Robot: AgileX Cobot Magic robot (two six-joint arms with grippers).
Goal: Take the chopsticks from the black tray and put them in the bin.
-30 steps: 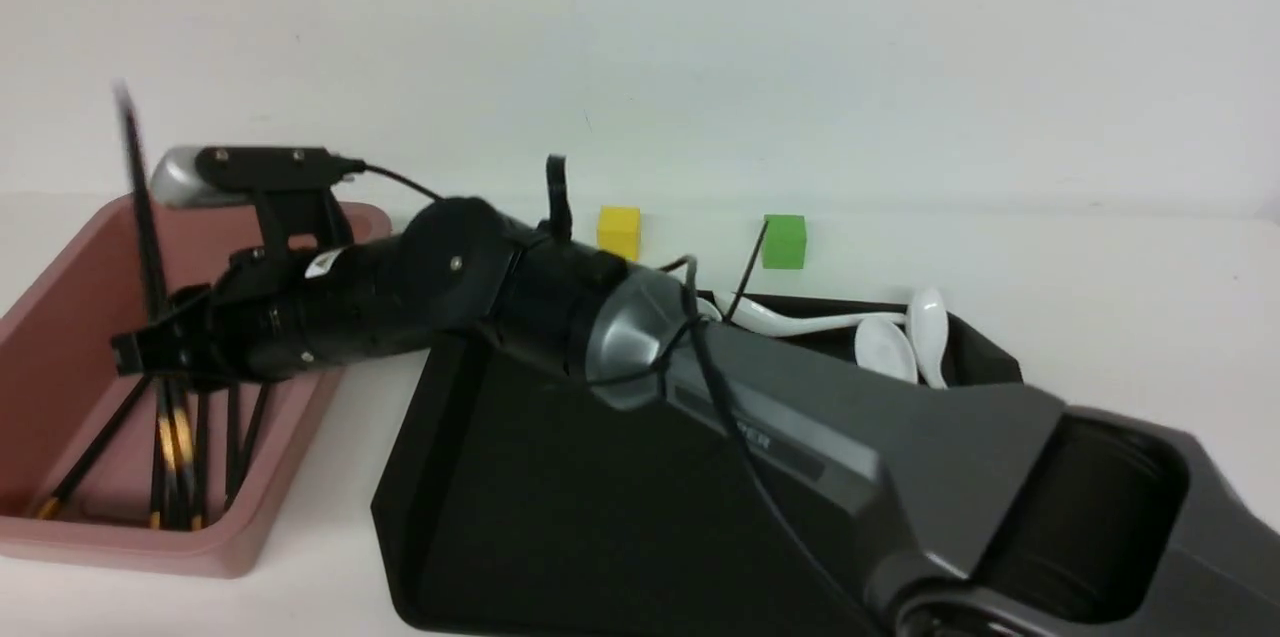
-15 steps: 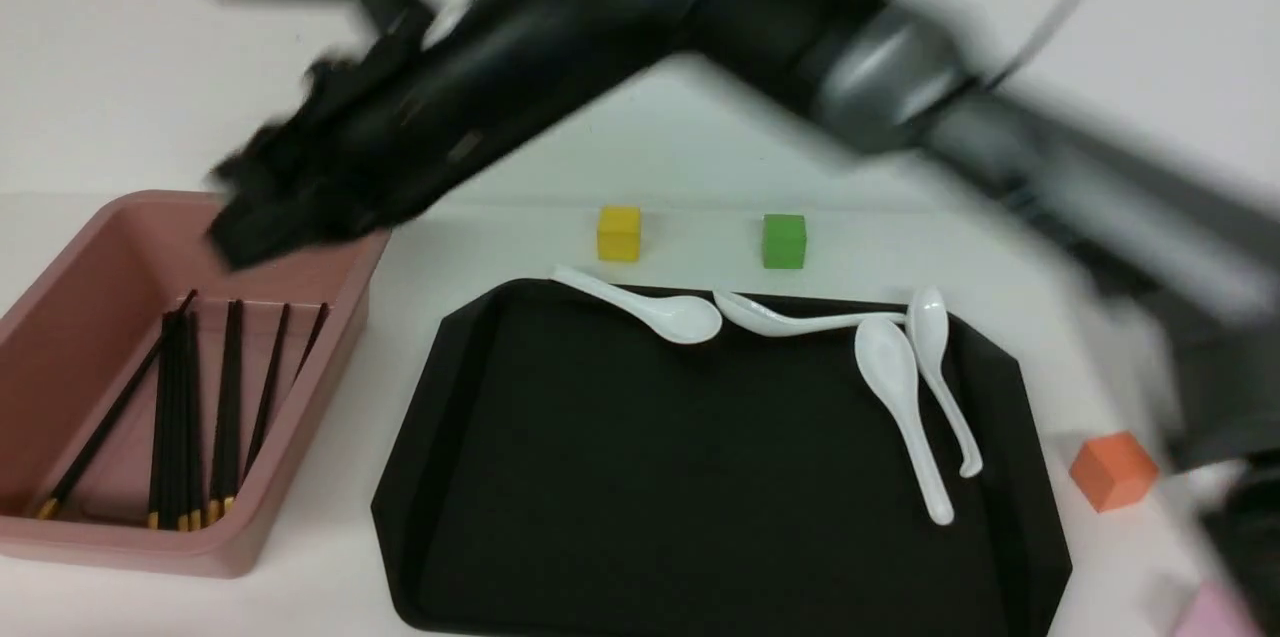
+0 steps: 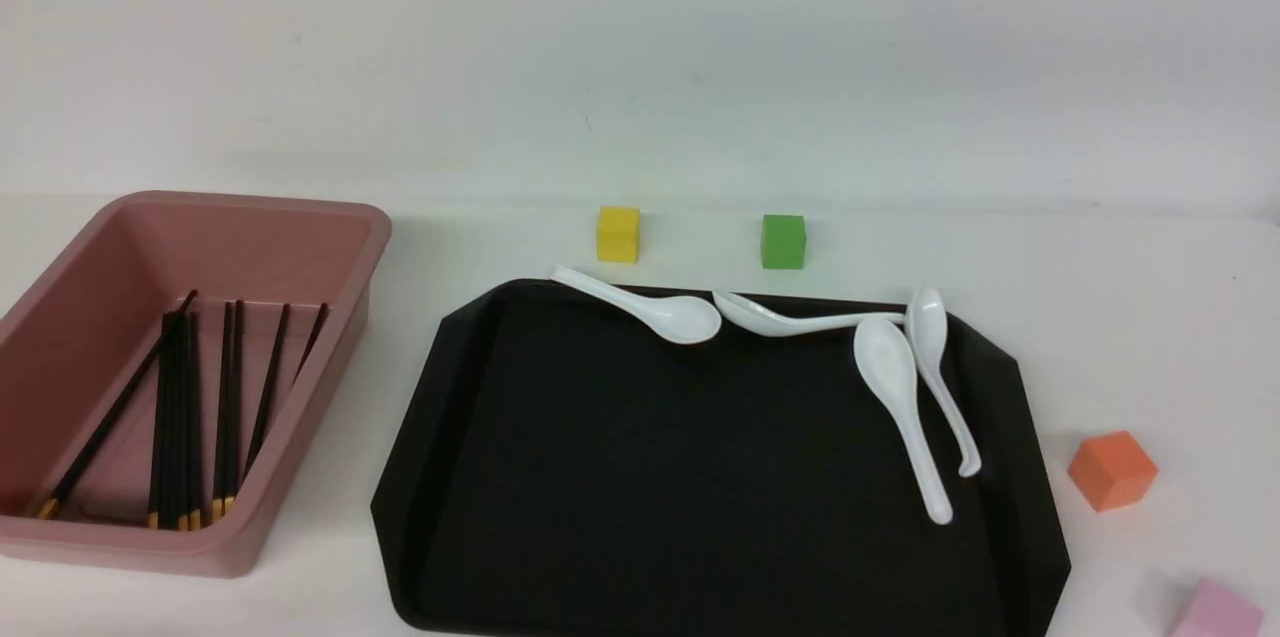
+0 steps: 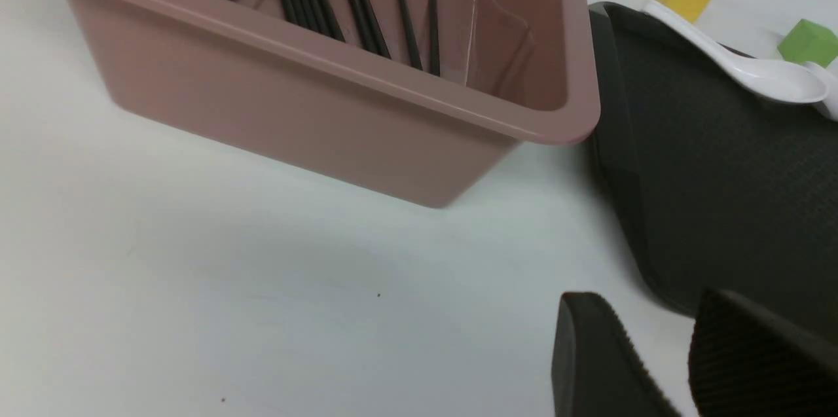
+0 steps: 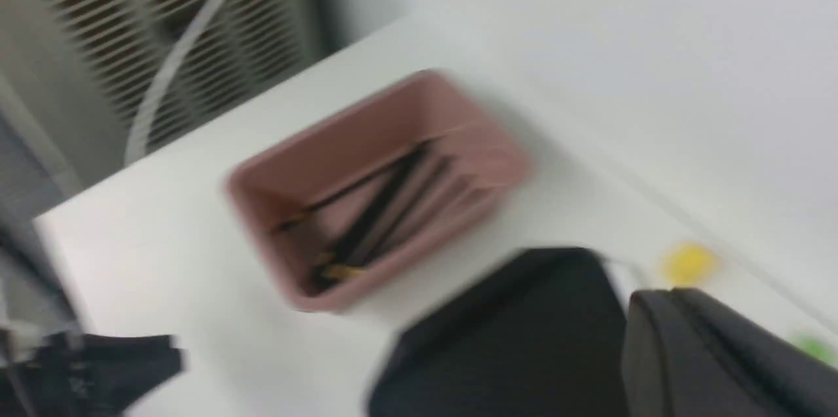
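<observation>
Several black chopsticks (image 3: 190, 397) with gold tips lie side by side inside the pink bin (image 3: 330, 217) at the left. The black tray (image 3: 600, 477) in the middle holds no chopsticks, only white spoons (image 3: 660, 312) along its far edge. Neither arm shows in the front view. In the left wrist view my left gripper (image 4: 645, 302) hangs open and empty over the table near the tray's corner (image 4: 655, 273), beside the bin (image 4: 327, 109). In the blurred right wrist view my right gripper (image 5: 658, 302) is shut and empty, high above the tray (image 5: 510, 338), looking down on the bin (image 5: 406, 103).
A yellow cube (image 3: 618, 233) and a green cube (image 3: 783, 241) stand behind the tray. An orange cube (image 3: 1112, 469) and a pink cube (image 3: 1215, 612) sit to its right. A white wall rises behind the table.
My right arm, which reached over the bin with a chopstick, has swung up and out of the front view. Its jaws have closed, and that chopstick now lies in the bin.
</observation>
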